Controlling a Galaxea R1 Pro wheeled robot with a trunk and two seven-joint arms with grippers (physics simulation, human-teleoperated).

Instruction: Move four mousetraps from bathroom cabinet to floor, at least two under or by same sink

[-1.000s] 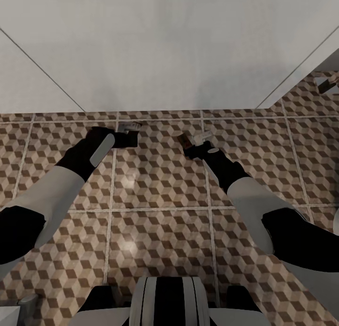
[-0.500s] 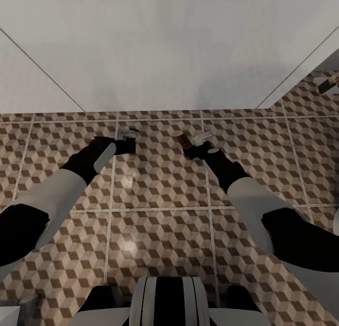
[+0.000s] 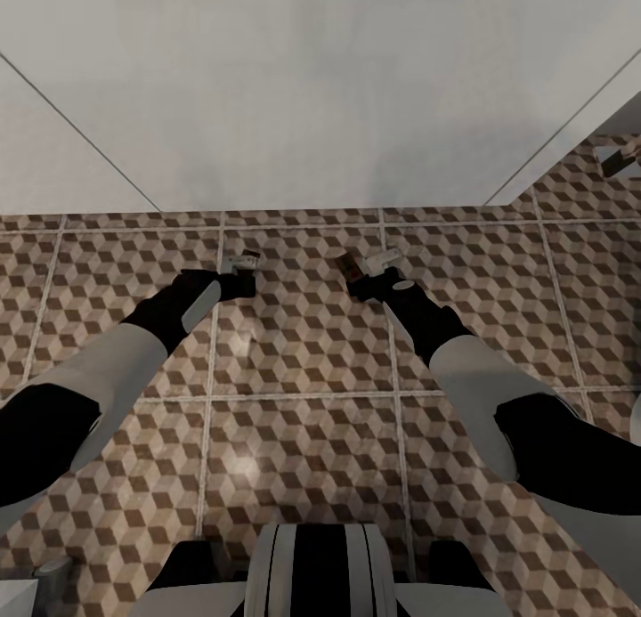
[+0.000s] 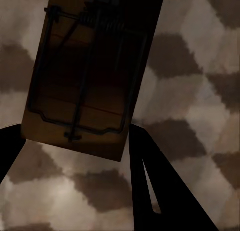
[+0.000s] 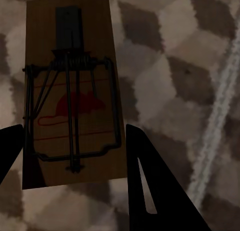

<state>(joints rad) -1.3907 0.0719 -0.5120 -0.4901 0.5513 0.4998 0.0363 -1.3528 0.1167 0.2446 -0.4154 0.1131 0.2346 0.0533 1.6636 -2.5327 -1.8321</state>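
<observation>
A mousetrap (image 4: pixel 87 76) is held between the fingers of the left gripper (image 3: pixel 242 274), low over the bathroom floor (image 3: pixel 303 421). A second mousetrap (image 5: pixel 72 91) is gripped in the right gripper (image 3: pixel 365 274), also low over the tiles. Both are held just in front of the white vanity (image 3: pixel 312 92), which is taken to be the box under the sink. The step in hand seems to be the setting down of these two traps. Next, each trap should be lowered flat onto the tiles and let go close to the vanity. A third mousetrap (image 3: pixel 617 159) can be seen lying on the floor, far off to the right.
</observation>
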